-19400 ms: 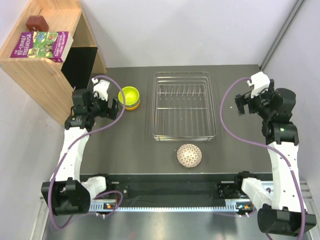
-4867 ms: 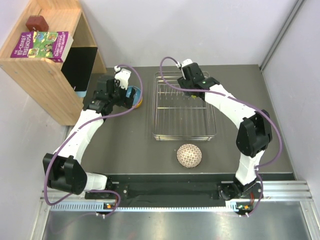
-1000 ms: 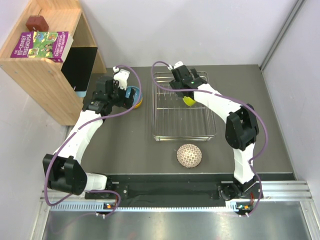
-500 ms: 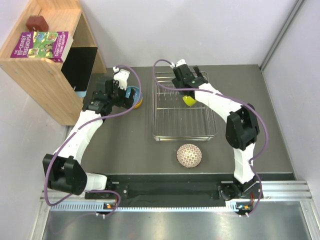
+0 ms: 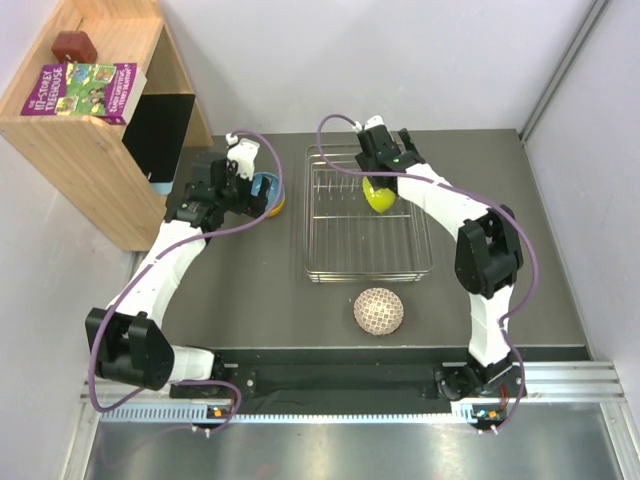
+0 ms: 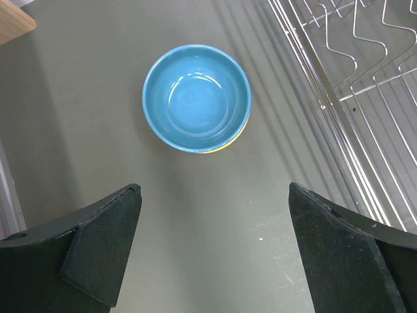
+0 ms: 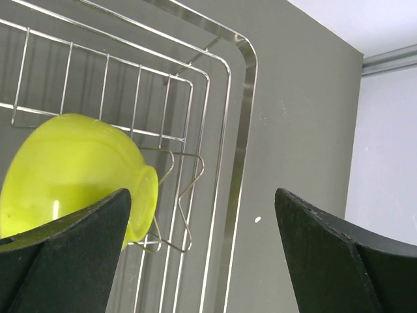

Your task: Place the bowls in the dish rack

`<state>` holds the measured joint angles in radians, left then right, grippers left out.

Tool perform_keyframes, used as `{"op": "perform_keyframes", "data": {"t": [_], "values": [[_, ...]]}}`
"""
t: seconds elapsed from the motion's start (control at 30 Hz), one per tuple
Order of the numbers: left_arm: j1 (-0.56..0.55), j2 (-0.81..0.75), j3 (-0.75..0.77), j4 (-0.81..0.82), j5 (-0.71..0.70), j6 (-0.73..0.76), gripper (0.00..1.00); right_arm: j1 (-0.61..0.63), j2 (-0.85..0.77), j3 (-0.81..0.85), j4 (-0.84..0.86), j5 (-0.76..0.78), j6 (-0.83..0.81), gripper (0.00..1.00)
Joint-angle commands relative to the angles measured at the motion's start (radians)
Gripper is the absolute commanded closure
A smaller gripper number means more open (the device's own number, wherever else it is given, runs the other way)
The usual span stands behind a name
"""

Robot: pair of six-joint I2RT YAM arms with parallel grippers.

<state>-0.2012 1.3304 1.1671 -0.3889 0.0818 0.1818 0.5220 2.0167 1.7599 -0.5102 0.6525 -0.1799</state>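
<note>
A yellow-green bowl (image 5: 379, 195) lies on its side against the prongs inside the dish rack (image 5: 368, 262). My right gripper (image 5: 392, 165) hovers open just beside it. In the right wrist view the bowl (image 7: 71, 169) is at the lower left, partly behind my left finger, and nothing sits between the fingers of the gripper (image 7: 202, 248). Left of the rack, a blue bowl (image 6: 196, 97) is stacked in a yellow one (image 6: 229, 141). My left gripper (image 6: 215, 248) hangs open above the table short of it. A lattice bowl (image 5: 379, 311) rests upside down in front of the rack.
A wooden shelf (image 5: 95, 130) with a book stands at the back left, close to the left arm. The rack's wire rim (image 6: 326, 104) runs along the right of the left wrist view. Walls close the table at the back and right.
The right gripper has drifted to the right and back over the rack, away from the yellow-green bowl, which stays leaning on the prongs. The left arm moved a little to the right earlier.
</note>
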Motion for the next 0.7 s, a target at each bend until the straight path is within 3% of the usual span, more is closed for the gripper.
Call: {"op": "perform_keyframes", "data": {"t": [0.0, 0.4, 0.67], "values": [[0.006, -0.027, 0.006, 0.033, 0.004, -0.008, 0.01, -0.022, -0.027, -0.040, -0.017, 0.009, 0.000, 0.09], [0.005, -0.014, 0.019, 0.035, -0.013, -0.008, 0.01, -0.033, -0.030, -0.034, -0.034, -0.008, 0.006, 0.10], [0.006, 0.056, 0.063, 0.054, -0.142, 0.005, 0.01, -0.033, -0.124, 0.042, -0.042, -0.042, -0.001, 0.09]]}}
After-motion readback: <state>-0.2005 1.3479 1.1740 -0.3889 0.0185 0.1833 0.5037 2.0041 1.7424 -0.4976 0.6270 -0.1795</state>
